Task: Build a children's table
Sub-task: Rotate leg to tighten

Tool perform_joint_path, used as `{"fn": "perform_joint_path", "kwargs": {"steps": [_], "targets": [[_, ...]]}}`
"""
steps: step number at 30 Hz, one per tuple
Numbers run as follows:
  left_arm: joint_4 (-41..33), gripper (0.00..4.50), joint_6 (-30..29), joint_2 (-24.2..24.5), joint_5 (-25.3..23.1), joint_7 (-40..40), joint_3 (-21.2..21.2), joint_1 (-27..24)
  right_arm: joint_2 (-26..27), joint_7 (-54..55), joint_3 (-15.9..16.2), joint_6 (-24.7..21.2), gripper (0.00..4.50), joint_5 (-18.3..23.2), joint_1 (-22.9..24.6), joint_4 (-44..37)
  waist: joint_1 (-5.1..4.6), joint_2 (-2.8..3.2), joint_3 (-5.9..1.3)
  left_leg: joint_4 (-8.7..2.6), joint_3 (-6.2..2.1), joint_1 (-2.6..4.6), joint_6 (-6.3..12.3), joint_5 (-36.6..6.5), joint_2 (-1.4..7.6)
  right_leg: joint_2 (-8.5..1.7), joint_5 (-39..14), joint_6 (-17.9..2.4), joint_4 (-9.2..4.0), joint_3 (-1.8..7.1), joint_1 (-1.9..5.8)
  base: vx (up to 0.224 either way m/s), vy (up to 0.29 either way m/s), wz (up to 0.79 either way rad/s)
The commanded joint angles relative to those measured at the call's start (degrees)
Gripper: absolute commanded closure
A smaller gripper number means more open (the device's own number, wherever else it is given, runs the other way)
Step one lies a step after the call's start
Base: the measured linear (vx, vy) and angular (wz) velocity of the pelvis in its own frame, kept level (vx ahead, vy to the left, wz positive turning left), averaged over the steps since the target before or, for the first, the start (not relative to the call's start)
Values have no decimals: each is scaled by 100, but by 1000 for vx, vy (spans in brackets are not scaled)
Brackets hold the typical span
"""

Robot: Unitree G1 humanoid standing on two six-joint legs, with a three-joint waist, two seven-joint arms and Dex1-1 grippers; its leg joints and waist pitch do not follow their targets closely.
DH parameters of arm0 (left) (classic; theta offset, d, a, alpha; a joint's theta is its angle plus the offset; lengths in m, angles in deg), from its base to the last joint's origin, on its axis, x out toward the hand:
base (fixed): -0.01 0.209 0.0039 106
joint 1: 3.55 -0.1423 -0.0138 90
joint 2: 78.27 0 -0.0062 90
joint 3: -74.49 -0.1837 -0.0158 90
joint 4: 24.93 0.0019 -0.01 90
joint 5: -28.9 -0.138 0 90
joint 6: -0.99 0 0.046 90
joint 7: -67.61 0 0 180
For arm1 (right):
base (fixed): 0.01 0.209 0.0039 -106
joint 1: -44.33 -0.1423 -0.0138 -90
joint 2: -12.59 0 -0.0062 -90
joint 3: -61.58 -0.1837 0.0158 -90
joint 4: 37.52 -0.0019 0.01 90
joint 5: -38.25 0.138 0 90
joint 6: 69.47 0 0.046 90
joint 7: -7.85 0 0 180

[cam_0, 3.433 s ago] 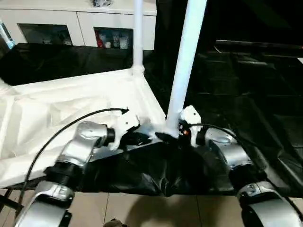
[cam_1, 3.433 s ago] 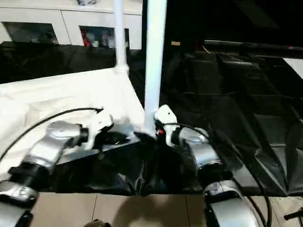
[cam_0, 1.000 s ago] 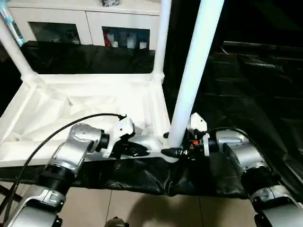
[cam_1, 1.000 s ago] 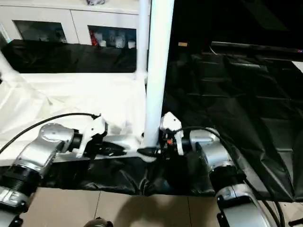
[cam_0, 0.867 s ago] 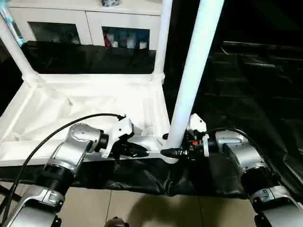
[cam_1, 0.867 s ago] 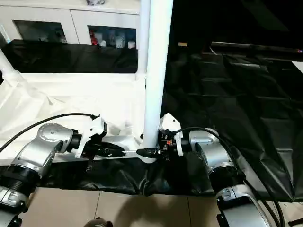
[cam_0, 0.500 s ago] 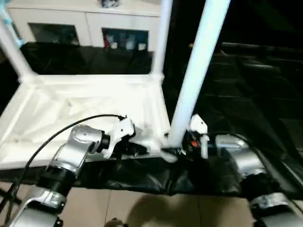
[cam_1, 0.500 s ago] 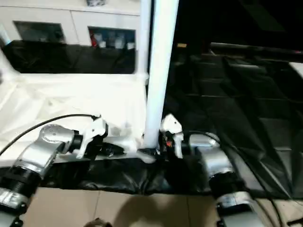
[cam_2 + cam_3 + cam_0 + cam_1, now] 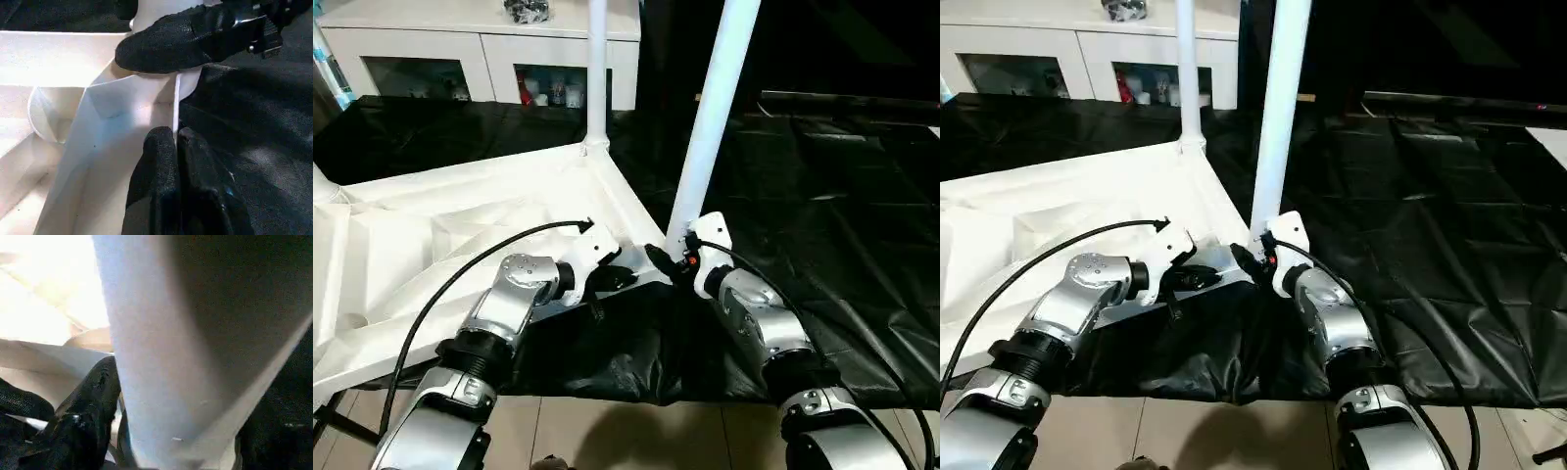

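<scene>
The children's table lies upside down: its white rimmed top point(image 9: 460, 225) rests slanted on black sheeting. A near leg point(image 9: 710, 127) rises from the near right corner socket, leaning right. A far leg point(image 9: 597, 69) stands at the back corner, and another leg's base point(image 9: 321, 181) shows at the left edge. My left gripper point(image 9: 628, 279) is shut on the thin rim point(image 9: 175, 105) beside that near socket. My right gripper point(image 9: 668, 262) clasps the near leg's base, with one black finger point(image 9: 88, 416) pressed against the leg point(image 9: 171, 357).
Black sheeting point(image 9: 832, 215) covers the work surface and drapes over its front edge. A white cabinet point(image 9: 489, 49) with glass doors stands behind. Tiled floor point(image 9: 607, 431) shows below the front edge. A black cable point(image 9: 460, 269) arcs over my left forearm.
The table top has swung, so its near edge now runs diagonally and the near right corner sits farther back. Both grippers moved with that corner and kept their holds.
</scene>
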Motion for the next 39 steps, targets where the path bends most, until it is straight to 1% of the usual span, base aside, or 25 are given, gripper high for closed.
{"fn": "perform_joint_path", "kwargs": {"steps": [1,2,3,4,5,6,7,8,9,11,13,14,15,16,17,18,20,21,23,26,30,32,37,38,39], "targets": [[-82,450,352,-309,209,-140,-73,107,308,-773,532,-122,82,100,-9,35,-21,-16,-268,-359,-187,49,106,-1163,336,-594,-915,-979,-518,355,163,0,0,0],[-82,450,352,-309,209,-140,-73,107,308,-773,532,-122,70,100,-9,35,-21,-12,-264,-360,-186,50,112,-1193,339,-592,-947,-978,-525,355,157,0,0,0],[-107,450,387,-251,242,-18,-76,78,175,-1080,624,-110,47,104,30,-81,-17,-24,-261,-358,-187,51,125,-1222,338,-585,-993,-974,-527,349,160,0,0,0],[-154,450,450,-196,275,128,-76,28,7,-1410,763,-103,47,62,98,-221,3,-33,-272,-348,-185,43,160,-1152,342,-588,-927,-959,-521,345,176,0,0,0],[-186,450,490,-161,295,225,-75,-5,-107,-1624,861,-95,33,30,145,-315,-2,-35,-266,-348,-180,34,176,-1118,345,-587,-858,-956,-515,354,175,0,0,0],[-225,450,488,-129,320,308,-75,-29,-174,-1739,886,-89,23,19,158,-347,2,-58,-275,-339,-175,27,218,-1026,340,-583,-731,-963,-499,349,182,0,0,0],[-264,450,486,-96,346,394,-75,-54,-242,-1857,912,-83,23,8,172,-380,10,-58,-279,-333,-178,19,237,-966,337,-587,-665,-976,-485,345,192,0,0,0],[-362,450,471,-10,404,576,-75,-114,-384,-2118,940,-80,23,25,186,-429,7,-82,-276,-324,-167,6,290,-897,332,-583,-597,-997,-483,339,192,0,0,0],[-421,450,456,46,442,690,-76,-150,-471,-2285,948,-77,23,46,189,-452,17,-62,-276,-319,-168,4,315,-870,338,-585,-600,-1014,-475,330,191,0,0,0],[-482,450,460,130,491,850,-83,-194,-594,-2565,976,-80,23,88,197,-507,25,-67,-287,-306,-162,5,345,-824,339,-575,-555,-1031,-463,324,191,0,0,0],[-536,450,450,270,537,1071,-87,-242,-781,-3043,1021,-117,23,167,196,-608,43,-56,-306,-282,-156,-11,410,-676,347,-554,-258,-1098,-414,315,183,0,0,0],[-536,450,450,270,537,1071,-87,-242,-781,-3043,1021,-117,23,167,196,-608,43,-57,-307,-273,-151,-18,439,-649,344,-548,-181,-1117,-406,312,180,0,0,0],[-588,450,422,347,577,1225,-96,-274,-873,-3282,1047,-151,23,215,188,-655,46,-47,-298,-276,-149,-19,460,-660,345,-550,-160,-1152,-411,308,171,0,0,0],[-628,450,405,416,600,1364,-100,-300,-974,-3526,1090,-179,47,263,188,-724,51,-42,-304,-269,-150,-17,465,-664,346,-549,-143,-1165,-403,306,173,0,0,0],[-628,450,405,416,600,1364,-100,-300,-974,-3526,1090,-179,56,263,188,-724,62,-42,-305,-267,-149,-15,476,-665,353,-548,-129,-1175,-399,304,175,0,0,0],[-687,450,386,521,651,1603,-104,-333,-1124,-3900,1143,-239,56,354,182,-824,75,-37,-303,-265,-146,-6,485,-679,354,-545,-137,-1190,-403,302,168,0,0,0],[-704,450,374,560,662,1673,-99,-340,-1183,-4043,1163,-261,60,392,177,-863,95,-42,-298,-267,-142,-6,474,-697,355,-545,-173,-1202,-407,304,163,0,0,0],[-727,450,351,597,689,1741,-91,-345,-1226,-4154,1175,-305,87,426,172,-891,108,-41,-306,-264,-144,-1,466,-694,359,-553,-156,-1212,-398,305,166,0,0,0],[-747,450,325,651,697,1803,-74,-342,-1270,-4266,1176,-349,100,430,156,-901,115,-41,-304,-268,-146,-1,457,-679,358,-549,-163,-1222,-396,301,162,0,0,0],[-745,450,303,676,703,1832,-79,-332,-1283,-4342,1171,-376,137,433,157,-906,119,-50,-306,-265,-147,-5,425,-679,353,-556,-198,-1225,-396,301,167,0,0,0],[-777,450,259,684,724,1861,-86,-337,-1278,-4427,1217,-440,154,455,231,-978,128,-56,-310,-262,-144,-2,418,-657,351,-556,-195,-1217,-395,301,166,0,0,0],[-793,450,248,677,727,1872,-81,-350,-1267,-4422,1237,-445,181,459,258,-989,132,-58,-312,-259,-146,-8,420,-620,351,-556,-146,-1208,-385,303,170,0,0,0],[-846,450,233,648,721,1836,-78,-430,-1215,-4335,1231,-477,193,456,367,-1031,131,-49,-313,-255,-144,-4,421,-628,350,-553,-141,-1202,-391,303,167,0,0,0],[-823,450,274,590,702,1689,-52,-456,-1161,-4197,1197,-451,194,443,413,-1025,131,-36,-316,-255,-146,-3,417,-634,350,-555,-142,-1208,-388,301,168,0,0,0],[-806,450,304,550,692,1582,-36,-473,-1125,-4100,1172,-432,194,433,445,-1024,127,-45,-309,-260,-149,-5,404,-657,352,-555,-171,-1196,-393,300,166,0,0,0]]}}
